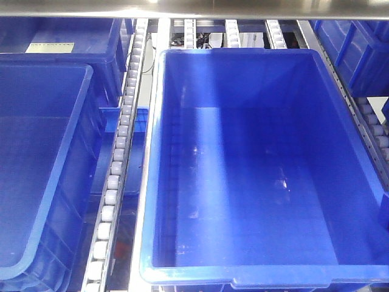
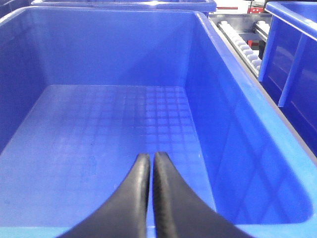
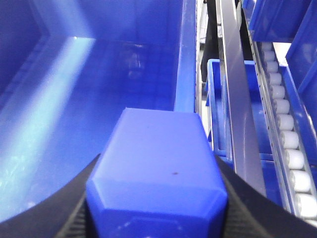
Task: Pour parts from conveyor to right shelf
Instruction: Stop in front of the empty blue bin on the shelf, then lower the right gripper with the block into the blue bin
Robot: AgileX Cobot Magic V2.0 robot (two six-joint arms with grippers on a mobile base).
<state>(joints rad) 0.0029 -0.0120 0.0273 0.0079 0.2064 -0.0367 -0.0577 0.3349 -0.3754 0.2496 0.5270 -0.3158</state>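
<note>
Parts here come down to one small bright-blue plastic block (image 3: 157, 168), and it sits clamped between the black fingers (image 3: 57, 203) of my right gripper (image 3: 157, 198), which press on its two opposite side faces. Judging by its look, it is hard, smooth moulded plastic: light, stiff, not fragile, but likely slick, so the flat sides I already grip seem the best hold, squarely and without easing off until it is over the drop. My left gripper (image 2: 151, 168) has its curved black fingers (image 2: 133, 198) pressed together on nothing, hanging just inside the near rim of a large deep blue plastic tub (image 2: 237, 129) whose gridded floor is bare. Beyond my right claw lies another large blue rectangular tub (image 3: 185, 59), also empty as far as I can see. Farther right runs the steel rail with its row of small white rollers (image 3: 287, 144) of the right shelf (image 3: 233, 94)
</note>
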